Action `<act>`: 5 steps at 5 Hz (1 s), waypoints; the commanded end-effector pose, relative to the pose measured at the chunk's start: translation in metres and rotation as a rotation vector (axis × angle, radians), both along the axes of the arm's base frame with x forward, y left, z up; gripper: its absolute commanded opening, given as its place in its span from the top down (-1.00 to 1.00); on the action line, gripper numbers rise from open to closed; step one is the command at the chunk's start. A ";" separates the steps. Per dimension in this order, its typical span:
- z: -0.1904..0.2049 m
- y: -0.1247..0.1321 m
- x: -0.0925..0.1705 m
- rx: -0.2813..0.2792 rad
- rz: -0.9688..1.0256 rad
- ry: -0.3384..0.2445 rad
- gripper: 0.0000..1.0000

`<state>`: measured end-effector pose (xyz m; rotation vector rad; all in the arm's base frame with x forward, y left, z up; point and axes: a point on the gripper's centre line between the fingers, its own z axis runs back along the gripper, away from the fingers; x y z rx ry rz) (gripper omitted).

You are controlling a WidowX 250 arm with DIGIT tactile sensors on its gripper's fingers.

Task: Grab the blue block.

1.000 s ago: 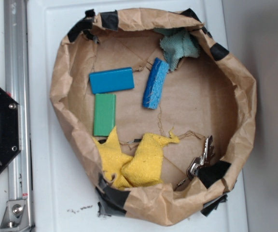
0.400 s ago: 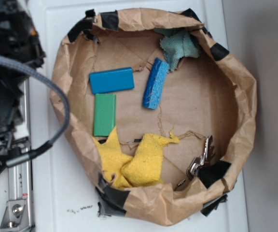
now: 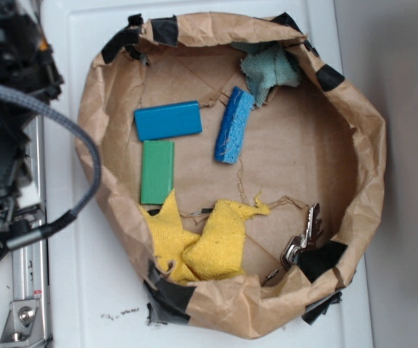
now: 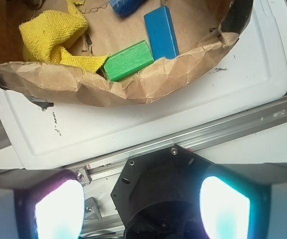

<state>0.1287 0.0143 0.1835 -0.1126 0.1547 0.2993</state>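
Observation:
The blue block lies flat in the upper left of the brown paper bowl, just above the green block. In the wrist view the blue block sits near the top, right of the green block. My gripper is open and empty, jaws wide apart over the black base plate, outside the bowl. In the exterior view only the arm and its cable show at the left edge.
A rough blue sponge lies right of the blue block. A yellow cloth, a teal cloth and a metal clip are also in the bowl. A metal rail runs along the left.
The arm has come into the exterior view at the left edge, over the black base, and has shifted slightly since. The things in the bowl have not moved.

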 end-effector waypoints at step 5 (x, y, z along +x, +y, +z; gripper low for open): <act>-0.094 0.035 0.099 0.115 -0.281 -0.003 -1.00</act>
